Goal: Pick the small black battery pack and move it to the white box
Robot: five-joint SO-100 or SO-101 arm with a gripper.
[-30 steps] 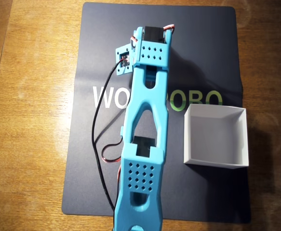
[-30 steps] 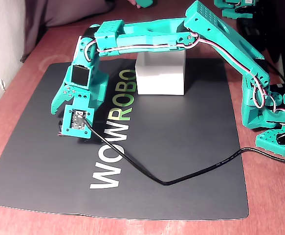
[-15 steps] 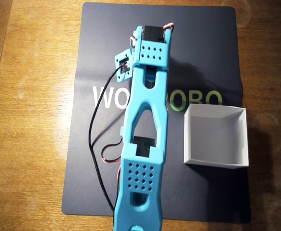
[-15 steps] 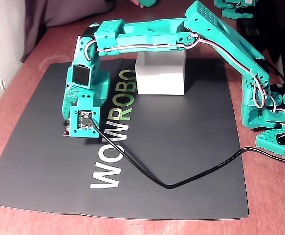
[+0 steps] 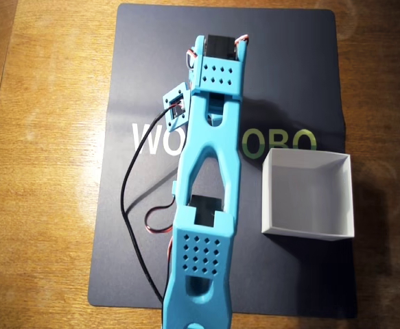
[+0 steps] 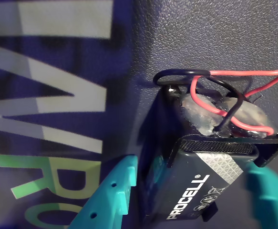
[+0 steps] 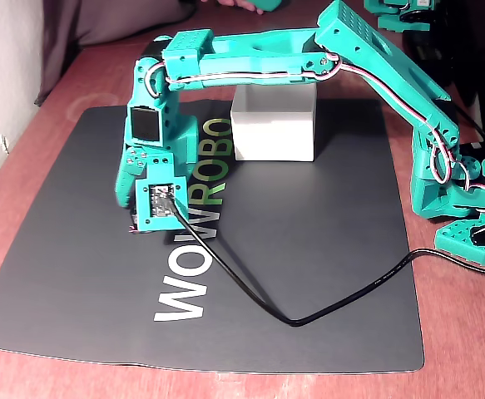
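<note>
Small black rectangular battery pack [image 6: 200,176] with white lettering, red and black wires, on dark mat [image 6: 215,38]. Pinched between teal plastic fingers [image 6: 115,191]. Square white card box [image 5: 308,195] well apart.

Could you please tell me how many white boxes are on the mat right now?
1. The white box sits on the right part of the dark mat in the overhead view, beside the arm, open and empty. The arm may hide part of the mat.

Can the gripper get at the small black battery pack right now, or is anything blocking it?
Probably yes. In the wrist view the teal gripper already has its fingers either side of the small black rectangular battery pack on the dark mat; nothing lies between them. Whether it is clamped, I cannot tell.
</note>
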